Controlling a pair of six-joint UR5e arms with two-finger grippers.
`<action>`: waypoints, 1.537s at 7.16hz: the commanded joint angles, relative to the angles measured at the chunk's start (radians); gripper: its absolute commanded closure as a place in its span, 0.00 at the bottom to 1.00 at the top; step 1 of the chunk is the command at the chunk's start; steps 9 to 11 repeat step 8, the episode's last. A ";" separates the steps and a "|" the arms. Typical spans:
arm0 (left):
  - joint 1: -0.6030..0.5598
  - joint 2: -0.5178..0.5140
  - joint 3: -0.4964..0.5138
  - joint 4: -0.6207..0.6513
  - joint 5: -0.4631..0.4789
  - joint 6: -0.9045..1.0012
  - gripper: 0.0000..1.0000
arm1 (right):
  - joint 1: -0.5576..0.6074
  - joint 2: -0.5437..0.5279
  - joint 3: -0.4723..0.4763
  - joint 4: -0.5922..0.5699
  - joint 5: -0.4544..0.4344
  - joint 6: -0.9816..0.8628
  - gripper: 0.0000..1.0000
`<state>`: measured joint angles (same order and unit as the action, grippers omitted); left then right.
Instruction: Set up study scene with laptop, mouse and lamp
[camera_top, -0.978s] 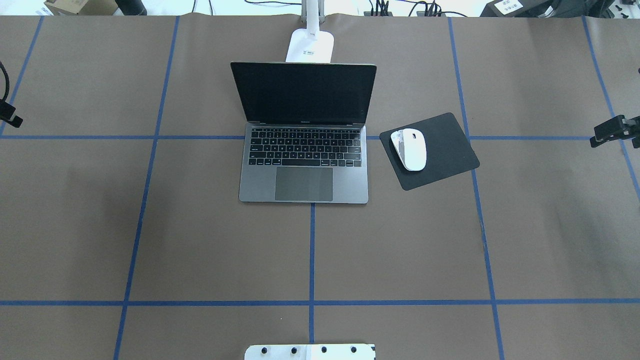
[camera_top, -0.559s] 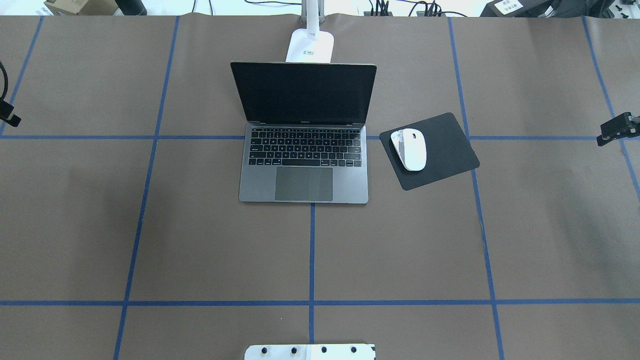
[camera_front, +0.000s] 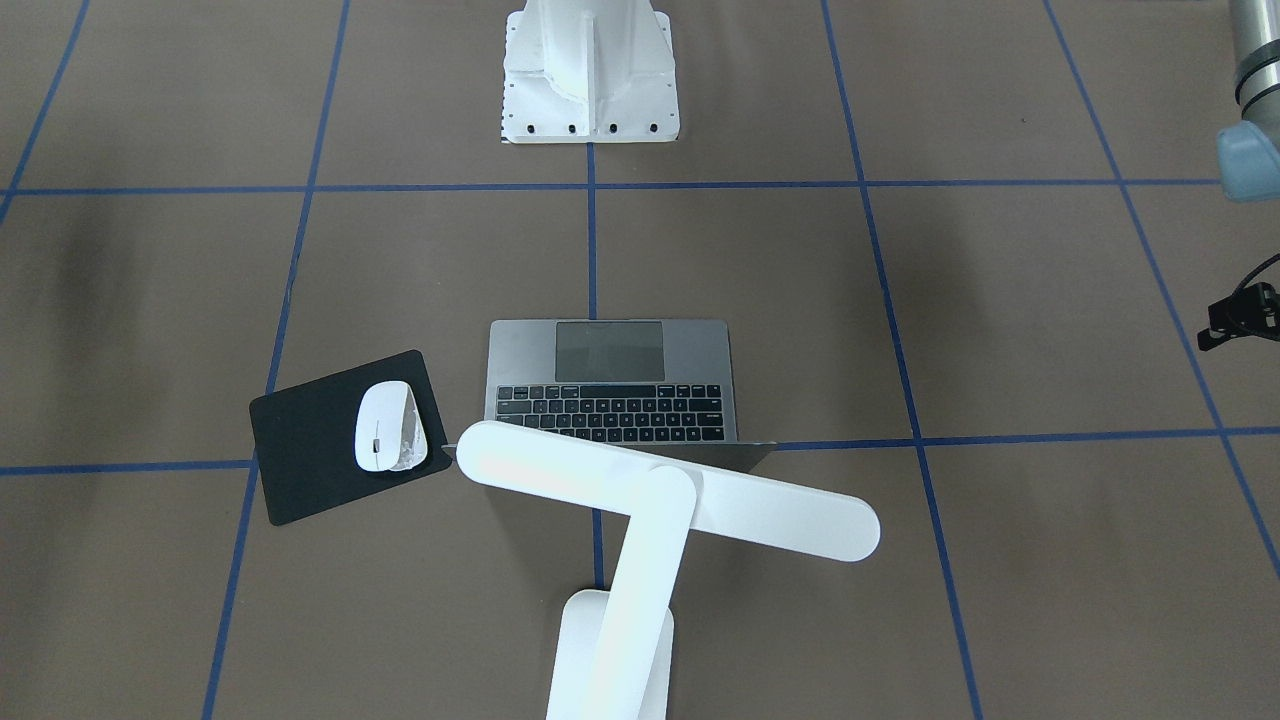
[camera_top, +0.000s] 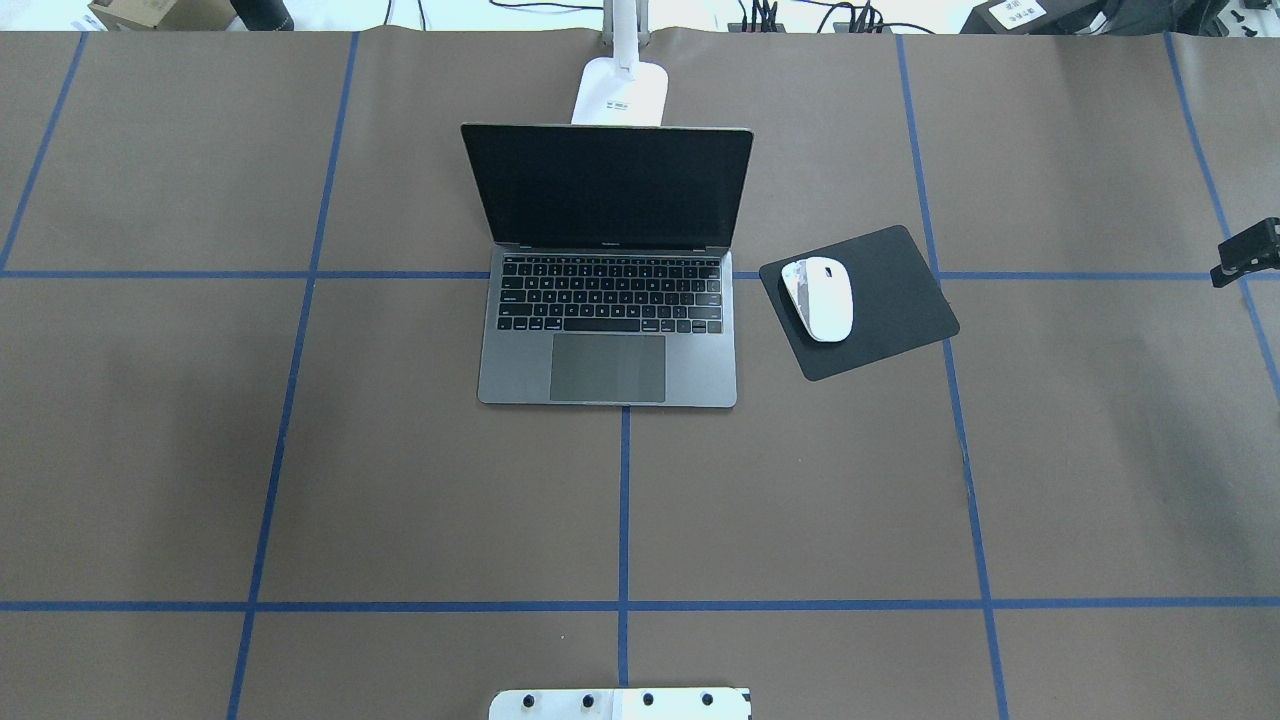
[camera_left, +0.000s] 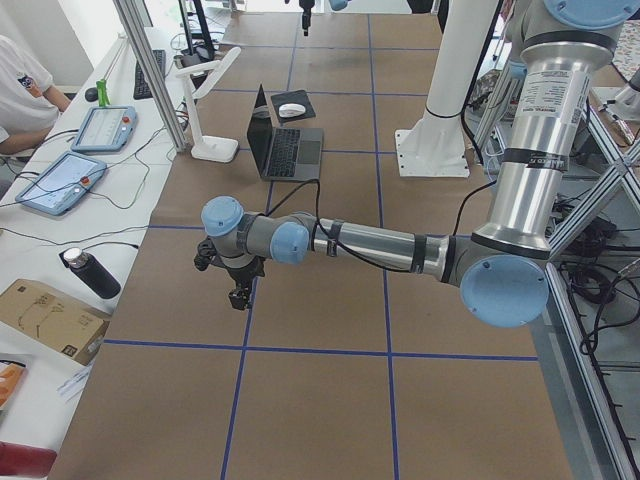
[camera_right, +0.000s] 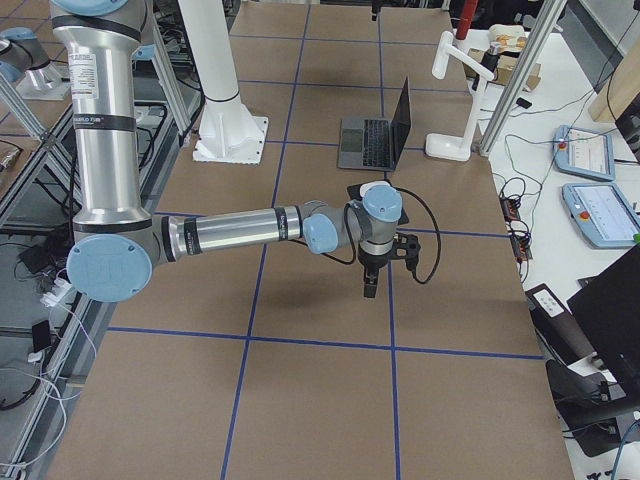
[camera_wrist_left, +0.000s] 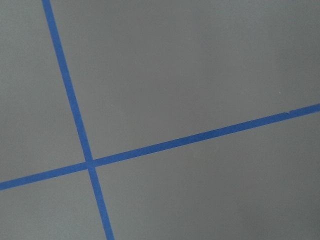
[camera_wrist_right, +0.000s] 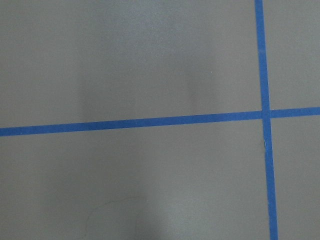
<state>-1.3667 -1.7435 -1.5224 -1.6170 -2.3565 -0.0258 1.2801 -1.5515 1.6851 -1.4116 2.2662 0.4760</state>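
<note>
Setup looks complete: laptop (camera_top: 607, 340) open mid-counter (camera_top: 300, 450), mouse (camera_top: 828, 298) on black pad (camera_top: 895, 300) just to its right, lamp (camera_front: 655, 510) behind the screen. Left claw (camera_left: 239, 296) and right claw (camera_right: 366, 284) hang over bare counter ends, nothing visible in either. How wide they're open: fully. Likely nothing left.

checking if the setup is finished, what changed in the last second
Both arms pulled outward: the left gripper has left the overhead view's left edge, and the right gripper slid further toward its right edge. Nothing was grasped or released. The laptop, mouse on its mouse pad, and lamp stayed put.
</note>
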 joint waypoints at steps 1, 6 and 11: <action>-0.002 0.001 -0.013 -0.003 -0.001 0.000 0.01 | 0.001 0.001 0.001 0.002 0.000 0.006 0.01; 0.000 0.002 -0.065 -0.003 -0.001 -0.002 0.01 | -0.001 0.001 0.002 0.006 0.001 0.010 0.01; 0.000 0.002 -0.065 -0.004 -0.001 0.000 0.01 | 0.001 0.001 0.010 0.008 0.001 0.010 0.01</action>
